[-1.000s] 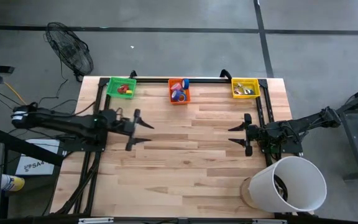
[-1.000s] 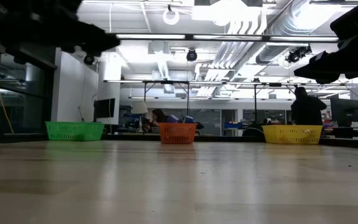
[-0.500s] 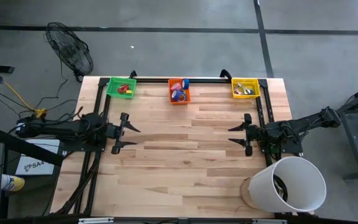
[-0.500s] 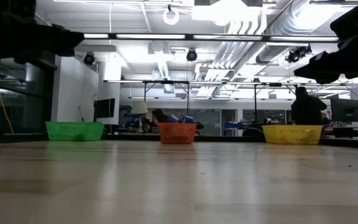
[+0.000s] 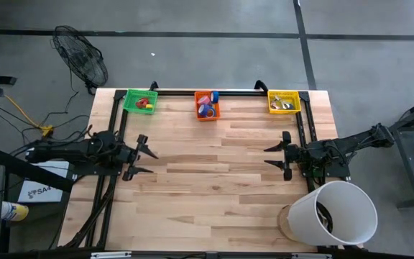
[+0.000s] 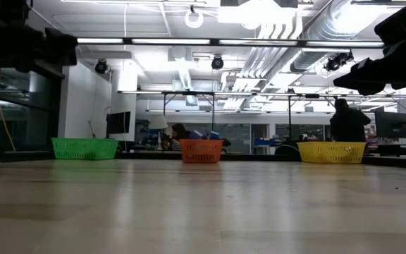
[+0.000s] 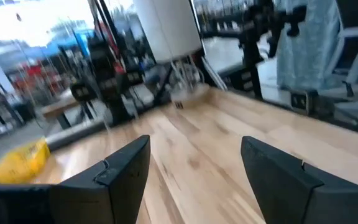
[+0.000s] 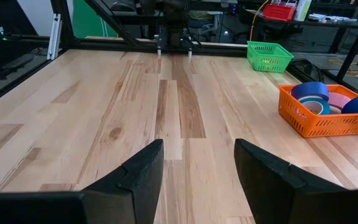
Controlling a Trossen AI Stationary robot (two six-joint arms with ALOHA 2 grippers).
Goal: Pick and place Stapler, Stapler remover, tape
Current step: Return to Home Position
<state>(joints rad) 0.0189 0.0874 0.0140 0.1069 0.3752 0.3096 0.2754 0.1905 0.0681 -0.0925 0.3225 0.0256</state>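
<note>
Tape rolls (image 5: pixel 206 108) in blue, pink and purple lie in the orange bin (image 5: pixel 198 114) at the middle of the far edge; in the right wrist view blue rolls (image 8: pixel 309 91) stick up above the orange bin's rim (image 8: pixel 316 123). The green bin (image 5: pixel 131 102) holds small red things, the yellow bin (image 5: pixel 272 103) small pale ones; which are staplers or removers I cannot tell. My left gripper (image 5: pixel 153 162) hovers open by the table's left side, my right gripper (image 5: pixel 266 156) open by the right side. Both are empty and far from the bins.
A white bucket (image 5: pixel 336 214) stands at the near right corner, also seen beyond my left gripper (image 7: pixel 194 162) as a white bucket (image 7: pixel 166 28). Black frame rails run along the far, left and right edges. Bare wood lies between the arms. A person (image 6: pixel 347 123) stands in the room behind.
My left arm has drawn back toward the table's left edge, its gripper staying open and empty. The right arm and the bins have kept still.
</note>
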